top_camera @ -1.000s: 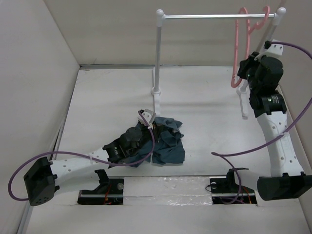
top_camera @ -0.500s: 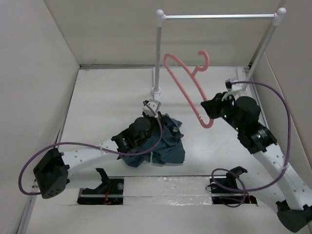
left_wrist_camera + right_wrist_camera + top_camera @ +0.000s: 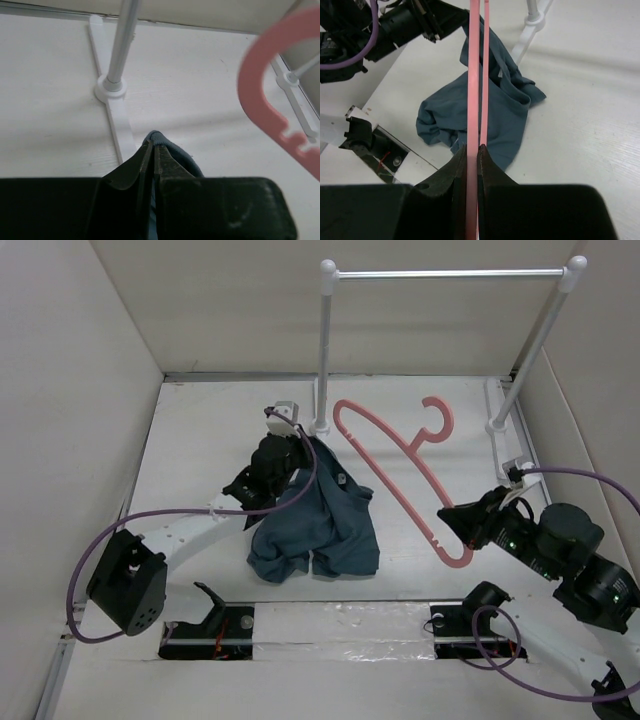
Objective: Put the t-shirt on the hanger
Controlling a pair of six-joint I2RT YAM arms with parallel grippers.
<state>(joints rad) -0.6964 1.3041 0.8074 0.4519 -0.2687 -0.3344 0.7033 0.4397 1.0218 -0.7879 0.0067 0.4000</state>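
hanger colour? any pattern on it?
Plain salmon pink, no pattern. The hanger shows best in the top external view.

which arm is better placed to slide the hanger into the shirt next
Likely right. The right gripper is shut on the hanger, whose free end points toward the shirt. The left gripper holds the shirt's edge up beside the rack post.

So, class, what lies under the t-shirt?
Only white table shows around the t-shirt. Its lower part lies heaped on the table, its top lifted; anything beneath the heap is covered and cannot be seen.
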